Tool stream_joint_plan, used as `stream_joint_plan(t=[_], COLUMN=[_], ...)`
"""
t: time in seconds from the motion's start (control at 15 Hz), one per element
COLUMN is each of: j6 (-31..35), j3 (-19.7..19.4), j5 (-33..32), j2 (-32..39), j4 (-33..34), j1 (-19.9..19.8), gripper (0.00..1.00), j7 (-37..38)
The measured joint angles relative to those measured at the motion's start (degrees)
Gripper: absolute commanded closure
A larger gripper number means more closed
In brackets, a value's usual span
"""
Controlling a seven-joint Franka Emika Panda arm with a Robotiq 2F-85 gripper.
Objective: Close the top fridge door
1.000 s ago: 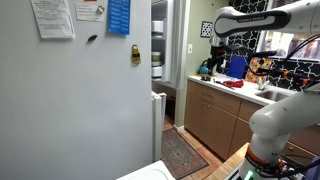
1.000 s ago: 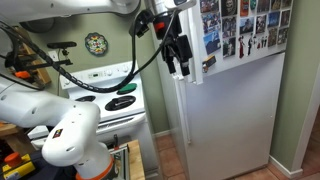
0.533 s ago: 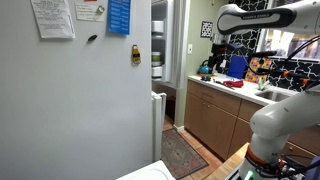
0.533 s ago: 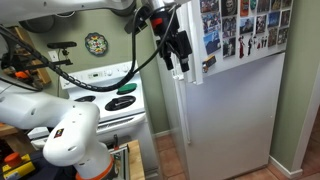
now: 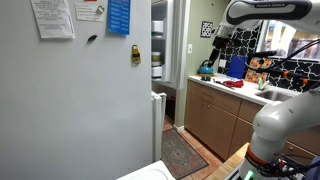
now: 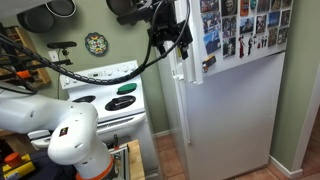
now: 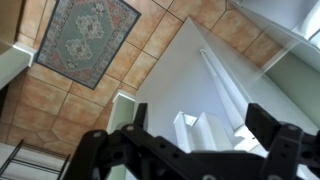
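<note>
The top fridge door [image 6: 193, 68] is a narrow white slab seen edge-on, standing open from the big white fridge [image 6: 240, 110]. It also shows in an exterior view [image 5: 158, 45], with racks of items inside. My gripper [image 6: 178, 38] is high up, right by the door's edge on the stove side; I cannot tell whether it touches. In an exterior view the gripper [image 5: 221, 33] is near the top of the frame. In the wrist view the gripper [image 7: 190, 150] is open and empty, looking down on white fridge door parts [image 7: 195, 95] and the floor.
The lower door with a vertical handle [image 5: 157, 125] is under the top door. A white stove [image 6: 110, 95] stands beside the fridge. A counter with brown cabinets [image 5: 225, 118] faces it. A patterned rug [image 7: 85, 40] lies on the tiled floor.
The arm and gripper have moved upward beside the top door. The door itself looks unmoved.
</note>
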Motion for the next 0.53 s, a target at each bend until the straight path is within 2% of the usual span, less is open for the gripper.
stream_joint_plan(t=[0.53], j6=[0.7], j3=[-3.8], j5=[8.8], j2=[-3.2], j4=[1.5], j1=[5.4], gripper=[0.00], j7=[-15.9])
